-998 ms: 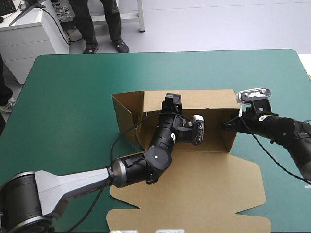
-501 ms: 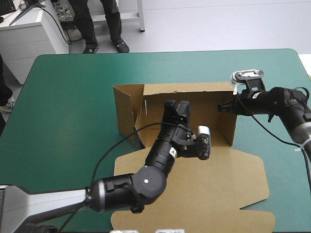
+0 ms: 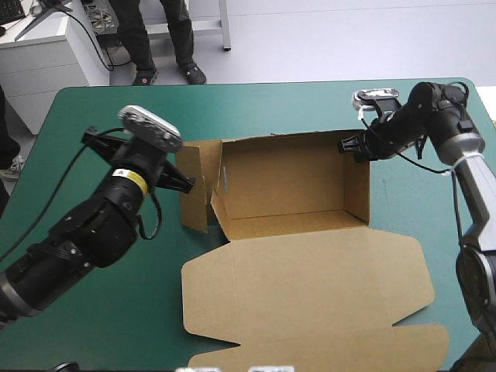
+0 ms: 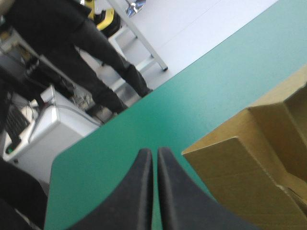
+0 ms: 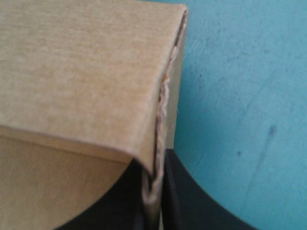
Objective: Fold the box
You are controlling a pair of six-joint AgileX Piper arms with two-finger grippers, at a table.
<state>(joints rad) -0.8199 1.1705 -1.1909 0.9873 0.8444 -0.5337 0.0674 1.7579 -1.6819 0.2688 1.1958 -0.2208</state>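
We are midway through raising the walls of the brown cut-board box [image 3: 288, 186]. It sits near the middle of the teal-green table cover [image 3: 256, 108]. Its tray part is open to the top, and its broad flat lid [image 3: 310, 287] lies spread on the cover toward 6 o'clock.

The tall back wall [image 3: 287, 151] stands at 12 o'clock and the right end wall [image 3: 357, 190] stands at 3 o'clock, and the two meet in a square corner. At 9 o'clock the left end flaps [image 3: 198, 186] stand too, but they splay outward, and we judge them not yet tucked.

The right gripper [image 5: 154, 165], with its broad black fins, sits at the tray's 2 o'clock corner. Its fingers are pressed almost together with the top edge of the board pinched between them. It appears to be steadying that corner.

The left gripper [image 4: 153, 153] hangs above the cover just off the tray at 9 o'clock. Its fingers are drawn in until only a thin slit remains, and nothing is between them. One brown corner of the box lies beside it at about 3 o'clock from its tips.

We reckon the left end is the step in hand. The next move calls for the left gripper to draw back farther toward 9 o'clock, well clear of those splayed flaps. Meanwhile the right gripper would open and let go of the tray.
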